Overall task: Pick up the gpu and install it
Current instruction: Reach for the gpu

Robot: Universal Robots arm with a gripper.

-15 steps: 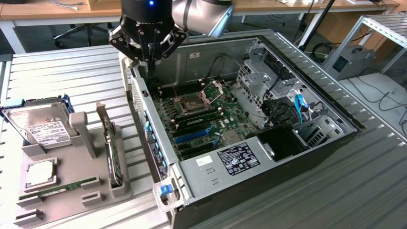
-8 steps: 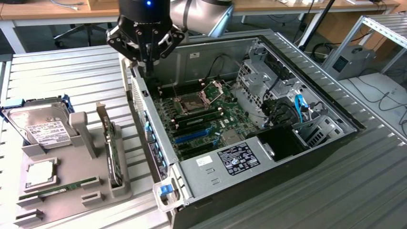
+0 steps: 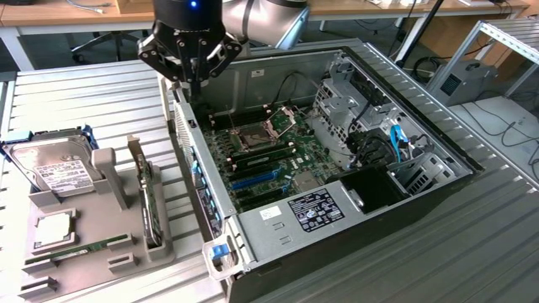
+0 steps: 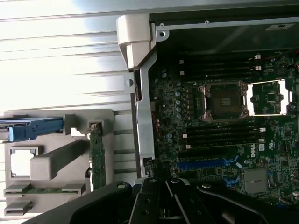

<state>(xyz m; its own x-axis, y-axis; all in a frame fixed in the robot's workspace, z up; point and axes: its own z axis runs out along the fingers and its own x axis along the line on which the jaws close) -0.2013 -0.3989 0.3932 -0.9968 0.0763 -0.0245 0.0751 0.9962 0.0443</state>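
The gpu stands on edge in a slot of the grey holder, at about 8 o'clock in the exterior view. The hard drive sits near it at its 10 o'clock, and the open case lies at its 3 o'clock, all on the bench. The gripper hangs at 11 o'clock over the case's rear wall, closed and, as far as shows, empty, well apart from the gpu.

Lab bench, desks behind.
You've got a ribbed metal bench, wooden desks past its far edge, dark grey floor under them.
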